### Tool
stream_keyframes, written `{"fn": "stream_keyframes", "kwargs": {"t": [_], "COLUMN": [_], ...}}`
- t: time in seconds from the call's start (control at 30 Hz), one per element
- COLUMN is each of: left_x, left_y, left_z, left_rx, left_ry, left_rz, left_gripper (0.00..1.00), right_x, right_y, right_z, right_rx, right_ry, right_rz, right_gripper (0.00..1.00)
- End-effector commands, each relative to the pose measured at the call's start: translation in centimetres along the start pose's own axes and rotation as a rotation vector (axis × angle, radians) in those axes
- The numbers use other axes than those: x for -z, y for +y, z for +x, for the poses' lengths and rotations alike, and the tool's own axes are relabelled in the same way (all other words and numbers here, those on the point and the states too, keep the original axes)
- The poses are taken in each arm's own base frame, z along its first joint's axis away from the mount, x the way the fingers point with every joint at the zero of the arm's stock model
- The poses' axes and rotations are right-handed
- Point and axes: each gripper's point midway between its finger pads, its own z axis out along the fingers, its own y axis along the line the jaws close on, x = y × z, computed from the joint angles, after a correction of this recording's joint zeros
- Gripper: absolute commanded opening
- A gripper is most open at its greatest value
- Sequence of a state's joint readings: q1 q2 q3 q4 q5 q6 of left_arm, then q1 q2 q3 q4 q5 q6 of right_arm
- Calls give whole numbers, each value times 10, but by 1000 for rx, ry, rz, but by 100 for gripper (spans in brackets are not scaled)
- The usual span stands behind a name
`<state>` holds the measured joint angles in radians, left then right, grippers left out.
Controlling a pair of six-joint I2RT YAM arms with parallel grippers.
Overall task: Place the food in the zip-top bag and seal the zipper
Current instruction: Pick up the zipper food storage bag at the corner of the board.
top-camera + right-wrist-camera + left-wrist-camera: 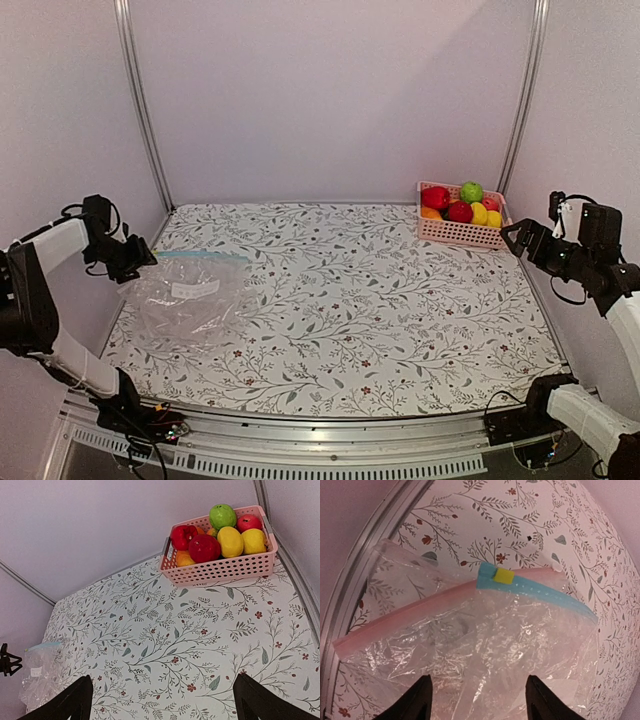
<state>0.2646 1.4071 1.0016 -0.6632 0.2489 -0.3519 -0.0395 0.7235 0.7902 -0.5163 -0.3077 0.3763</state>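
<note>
On the leaf-print surface (340, 300), lower the spread, empty left hand (479, 700) onto the zip-top bag (190, 300) lying flat at the left edge, pinch one lip beside the zipper (540, 592), then send the likewise released right hand (164, 700) for the food (220, 530) in the pink basket (220, 567), far right corner.

Robot lab enclosure, plain white panels (330, 90), aluminium frame posts (140, 100), floral-covered table (340, 300)

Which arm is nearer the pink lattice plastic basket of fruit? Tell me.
Right. The right arm hovers beside the basket; the left arm is far across, by the clear plastic zip-top bag.
</note>
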Motion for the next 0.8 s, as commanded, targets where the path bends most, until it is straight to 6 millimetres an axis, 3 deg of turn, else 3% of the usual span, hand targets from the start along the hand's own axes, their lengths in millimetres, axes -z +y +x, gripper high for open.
{"fn": "stream_keyframes", "kwargs": {"t": [0.0, 0.17, 0.27, 0.53, 0.77], "left_x": [-5, -5, -11, -29, -39], "left_y": [-17, -1, 6, 6, -5], "left_z": [-18, -36, -40, -40, -31], "left_rx": [10, 4, 34, 51, 64], "left_ry": [4, -37, -34, 19, 70], "left_rz": [111, 17, 7, 19, 80], "left_gripper": [60, 58, 50, 43, 18], "right_x": [-2, -6, -7, -6, -8], "right_y": [5, 8, 10, 14, 14], "right_z": [2, 3, 3, 1, 3], "right_rx": [19, 14, 11, 22, 19], "right_ry": [11, 26, 33, 31, 42], "right_rz": [-28, -52, -66, -82, -87], "right_gripper": [99, 99, 99, 99, 99]}}
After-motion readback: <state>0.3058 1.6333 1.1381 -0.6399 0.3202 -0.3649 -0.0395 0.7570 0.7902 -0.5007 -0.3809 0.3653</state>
